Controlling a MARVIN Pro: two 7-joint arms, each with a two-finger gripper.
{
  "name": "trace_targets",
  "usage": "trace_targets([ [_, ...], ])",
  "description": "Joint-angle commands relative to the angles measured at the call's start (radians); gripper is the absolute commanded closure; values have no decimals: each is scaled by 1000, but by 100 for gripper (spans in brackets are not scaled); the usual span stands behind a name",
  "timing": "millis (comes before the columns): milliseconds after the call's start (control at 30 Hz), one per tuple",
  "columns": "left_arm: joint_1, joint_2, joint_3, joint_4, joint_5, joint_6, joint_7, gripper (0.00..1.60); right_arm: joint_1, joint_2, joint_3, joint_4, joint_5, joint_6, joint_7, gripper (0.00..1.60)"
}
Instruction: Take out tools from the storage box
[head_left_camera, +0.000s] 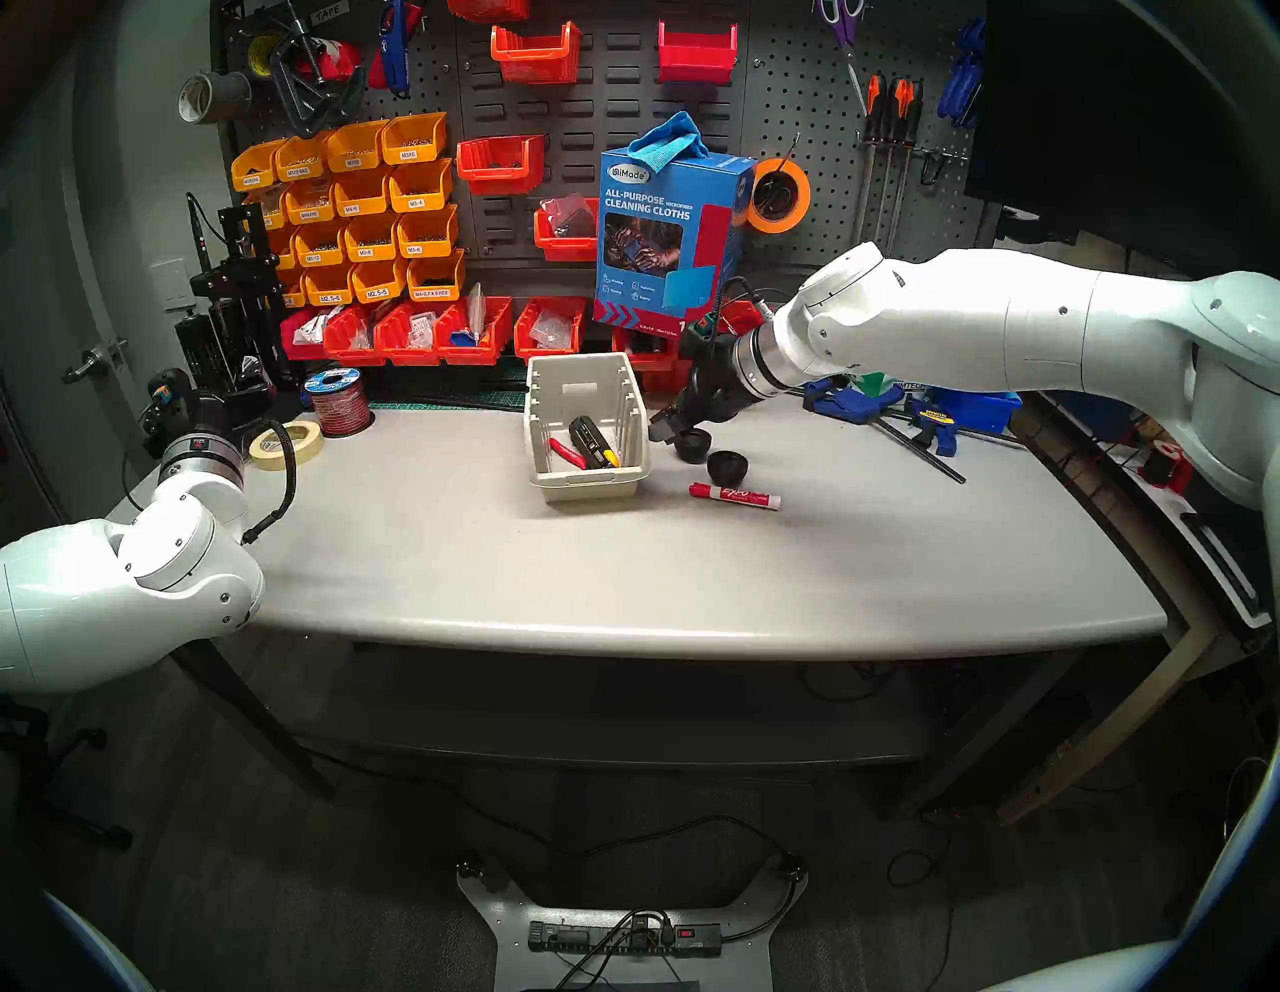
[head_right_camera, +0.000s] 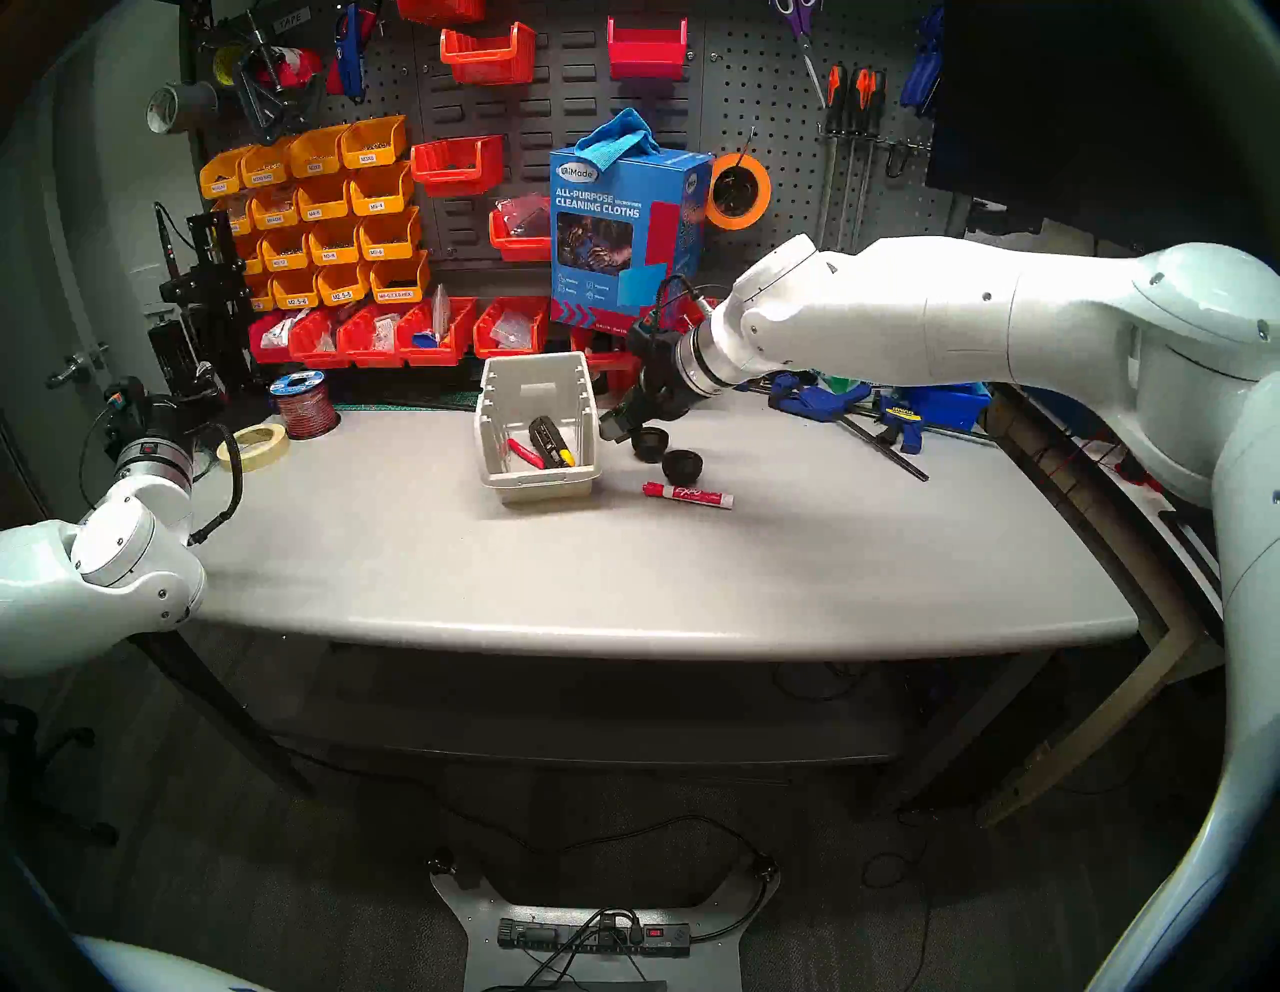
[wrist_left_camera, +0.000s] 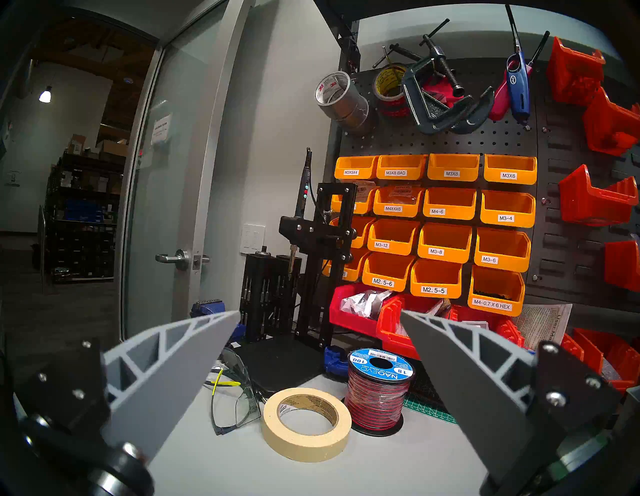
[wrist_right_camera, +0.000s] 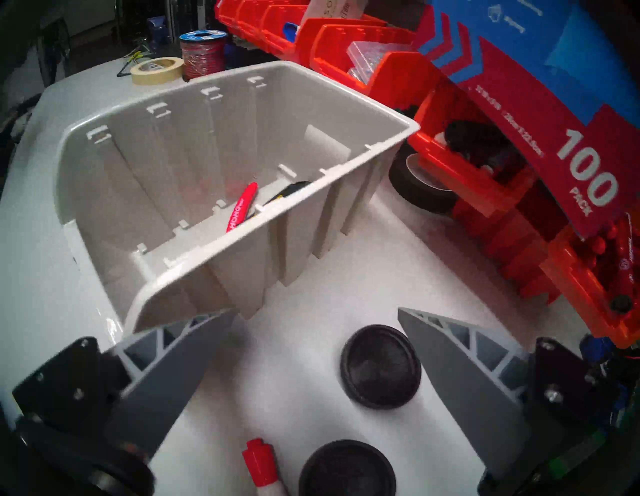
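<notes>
Beige storage box (head_left_camera: 589, 478) sits mid-table, low sloped front toward the robot, open top up. Two tools lie on its floor: slim red-handled tool (head_left_camera: 566, 452) and, just beside it, long black tool with yellow marks (head_left_camera: 593, 440). Both rest flat and slanted, reachable only from above, past the tall ribbed walls.

Already outside, to the box's right on the grey table (head_left_camera: 623, 589): two black round cups (head_left_camera: 694, 444) (head_left_camera: 727, 466), close together, and the red-capped Expo marker (head_left_camera: 734, 496) lying flat nearer the front edge. Judged from this layout, the job is over half done; the grouping keeps removed items clear of the box.

Right gripper (wrist_right_camera: 317, 317) hangs well above the table beside the box's right wall, near the farther cup, fingers spread wide and holding nothing. Its forearm reaches in from the right, wrist angled down and toward the box. The next pick likely means clearing the rim before descending.

Left gripper (wrist_left_camera: 320, 317) is parked at the table's left end, roughly level, fingers spread and empty, facing a masking tape roll (wrist_left_camera: 306, 422) and wire spool (wrist_left_camera: 379, 391).
</notes>
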Motion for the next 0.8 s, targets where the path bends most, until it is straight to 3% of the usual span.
trace_targets([
  [0,-12,-1,-12,-2,5,-1,-2,0,8,-30,22,11,10,-5,11,0],
  [267,-12,-1,-12,-2,5,-1,-2,0,-9,-42,27,7,23,-26,23,0],
  [600,-12,-1,-12,-2,5,-1,-2,0,-45,-10,36,-23,35,-119,7,0],
  [767,-12,-1,-12,-2,5,-1,-2,0,-47,52,19,-87,30,-155,-34,0],
])
